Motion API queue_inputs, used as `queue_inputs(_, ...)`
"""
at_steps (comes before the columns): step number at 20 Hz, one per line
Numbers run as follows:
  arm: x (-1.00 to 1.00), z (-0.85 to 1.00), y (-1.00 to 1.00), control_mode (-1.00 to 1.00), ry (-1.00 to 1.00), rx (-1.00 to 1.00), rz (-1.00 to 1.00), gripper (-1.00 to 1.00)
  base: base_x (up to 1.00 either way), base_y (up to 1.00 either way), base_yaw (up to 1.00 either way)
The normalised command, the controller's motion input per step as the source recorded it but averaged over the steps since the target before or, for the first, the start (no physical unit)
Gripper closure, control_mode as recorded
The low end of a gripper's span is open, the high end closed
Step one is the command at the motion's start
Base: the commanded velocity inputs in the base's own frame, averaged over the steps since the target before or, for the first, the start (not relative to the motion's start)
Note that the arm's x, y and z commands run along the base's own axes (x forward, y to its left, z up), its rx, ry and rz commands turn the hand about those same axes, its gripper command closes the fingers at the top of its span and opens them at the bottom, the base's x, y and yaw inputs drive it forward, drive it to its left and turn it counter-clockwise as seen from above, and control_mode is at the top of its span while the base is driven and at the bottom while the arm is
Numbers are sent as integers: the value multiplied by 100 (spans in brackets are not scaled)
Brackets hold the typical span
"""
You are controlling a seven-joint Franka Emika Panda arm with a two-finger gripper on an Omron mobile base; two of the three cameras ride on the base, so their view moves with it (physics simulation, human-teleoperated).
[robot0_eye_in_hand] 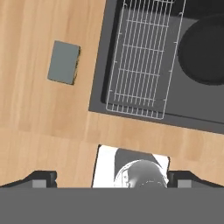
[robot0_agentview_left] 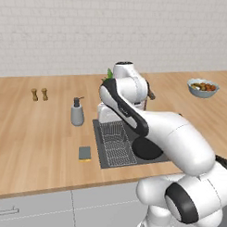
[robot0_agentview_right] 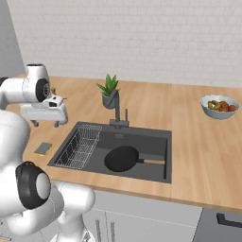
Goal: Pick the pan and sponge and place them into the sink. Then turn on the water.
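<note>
One arm reaching forward, gripper (robot0_agentview_right: 46, 124) open above counter (robot0_agentview_right: 198, 142)

Hidden and cut-off parts

The arm covers much of the pan (robot0_agentview_left: 146, 149) and the sink (robot0_agentview_left: 99, 147) in the left base view; the hand view's edge crops the pan.
</note>
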Motion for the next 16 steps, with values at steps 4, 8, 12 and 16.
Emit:
queue_inputs(4,13,-33,13,-100,2,-6,0,-100,0,0,0)
queue_inputs(8,13,-67,42,-100,0,-2,-1,-100,0,0,0)
queue_inputs(12,2,-52,48,-100,0,0,-2,-100,0,0,0)
queue_inputs(16,0,-36,31,-100,0,0,-5,-100,0,0,0)
